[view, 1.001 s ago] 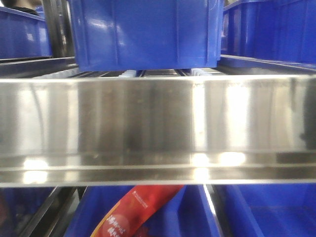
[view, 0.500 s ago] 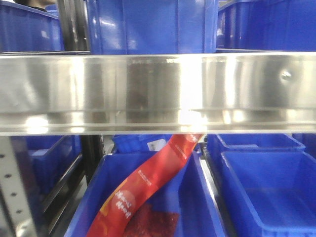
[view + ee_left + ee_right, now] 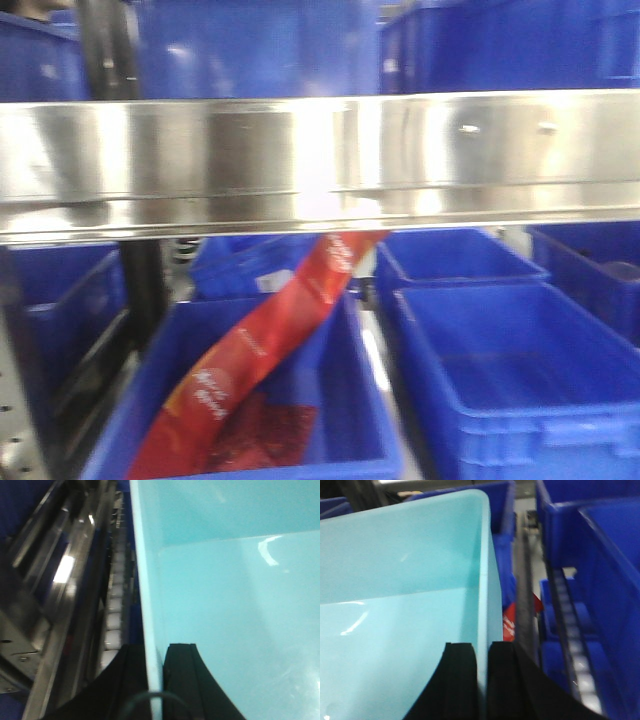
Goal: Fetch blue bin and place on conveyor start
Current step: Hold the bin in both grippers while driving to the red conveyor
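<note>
The blue bin (image 3: 225,605) is a pale aqua tub with smooth walls that fills most of both wrist views. My left gripper (image 3: 155,650) is shut on its left wall, one black finger inside and one outside the thin rim. In the right wrist view the blue bin (image 3: 395,605) shows its right wall, and my right gripper (image 3: 482,647) is shut on that wall the same way. The bin looks empty inside. The conveyor start is out of view, and the front view shows neither the bin nor the grippers.
A shiny stainless shelf rail (image 3: 320,160) crosses the front view, with dark blue crates (image 3: 500,370) above and below it. A red packet (image 3: 260,360) leans in the lower left crate. White roller tracks (image 3: 114,605) run beside the bin. More blue crates (image 3: 600,555) stand at right.
In the front view the steel rail has risen and narrowed. The lower crates and red packet have come into sight and slid left, as the view pulls away from the shelf.
</note>
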Robot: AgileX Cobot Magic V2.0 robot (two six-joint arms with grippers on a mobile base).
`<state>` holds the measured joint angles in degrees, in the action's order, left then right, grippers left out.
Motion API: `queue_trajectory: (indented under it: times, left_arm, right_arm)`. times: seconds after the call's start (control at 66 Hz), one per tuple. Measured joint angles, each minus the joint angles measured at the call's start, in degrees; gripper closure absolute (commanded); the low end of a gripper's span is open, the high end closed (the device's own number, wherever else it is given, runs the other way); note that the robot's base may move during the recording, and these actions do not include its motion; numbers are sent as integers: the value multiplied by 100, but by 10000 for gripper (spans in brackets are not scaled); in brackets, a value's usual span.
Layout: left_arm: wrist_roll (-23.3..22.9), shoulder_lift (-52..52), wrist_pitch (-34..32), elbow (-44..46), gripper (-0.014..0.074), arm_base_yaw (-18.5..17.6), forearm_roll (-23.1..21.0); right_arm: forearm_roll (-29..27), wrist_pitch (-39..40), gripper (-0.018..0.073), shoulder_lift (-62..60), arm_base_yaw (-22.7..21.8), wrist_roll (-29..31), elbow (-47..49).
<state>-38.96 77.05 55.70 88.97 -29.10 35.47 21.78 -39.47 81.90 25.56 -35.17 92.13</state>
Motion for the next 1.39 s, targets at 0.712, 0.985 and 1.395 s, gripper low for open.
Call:
queue_trajectory:
  times: [0.712, 0.985, 1.395]
  left_arm:
    - [11, 11, 23, 0, 707, 0, 0]
    - [22, 11, 23, 0, 707, 0, 0]
    - [34, 33, -30, 0, 707, 0, -86]
  right_arm:
    - [-70, -39, 713, 0, 0, 0, 0]
    - [-44, -343, 713, 0, 0, 0, 0]
    - [-21, -946, 713, 0, 24, 154, 0]
